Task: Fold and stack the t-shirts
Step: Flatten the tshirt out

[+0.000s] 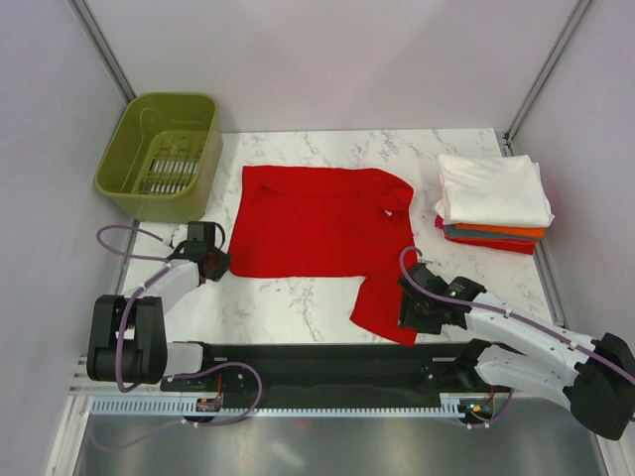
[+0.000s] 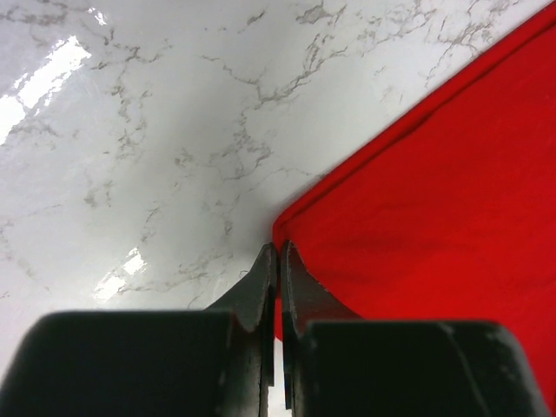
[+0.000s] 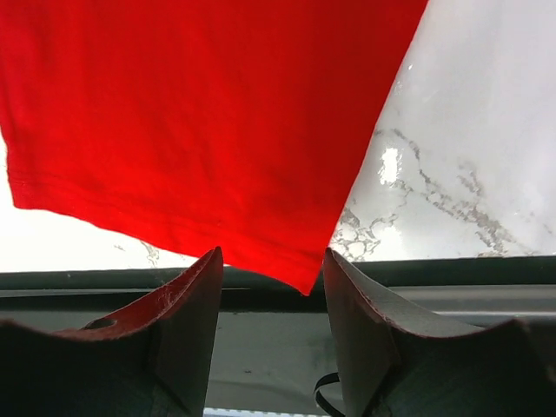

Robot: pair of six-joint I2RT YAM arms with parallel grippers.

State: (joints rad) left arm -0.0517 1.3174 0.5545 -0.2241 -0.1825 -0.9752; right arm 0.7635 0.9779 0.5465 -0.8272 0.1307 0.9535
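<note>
Nearest, at the front edge of the white marble-patterned table (image 1: 298, 297), the right gripper (image 3: 271, 261) has its jaws apart. They straddle the lowest corner of a bright red soft cloth t-shirt (image 1: 317, 223) without pinching it, so this gripper holds nothing. That corner reaches the table's edge.

A little farther back on the other side, the left gripper (image 2: 278, 252) is clenched on the shirt's near left corner. A sliver of red shows between its closed fingers.

The cloth looks light and limp, so it will likely sag and drag across the glossy stone rather than hold a shape. The stitched hems at the corners seem the best places to grip, and with both near corners pinched the edge between them should lift evenly.

The shirt lies spread in the middle of the table, mostly smooth. Its neckline is toward the right, and one flap trails down toward the right gripper.

Farthest back, a stack of folded t-shirts (image 1: 493, 193) sits at the right, with white on top and orange, grey and red beneath. An olive-green plastic basket (image 1: 149, 203) stands at the far left corner.
</note>
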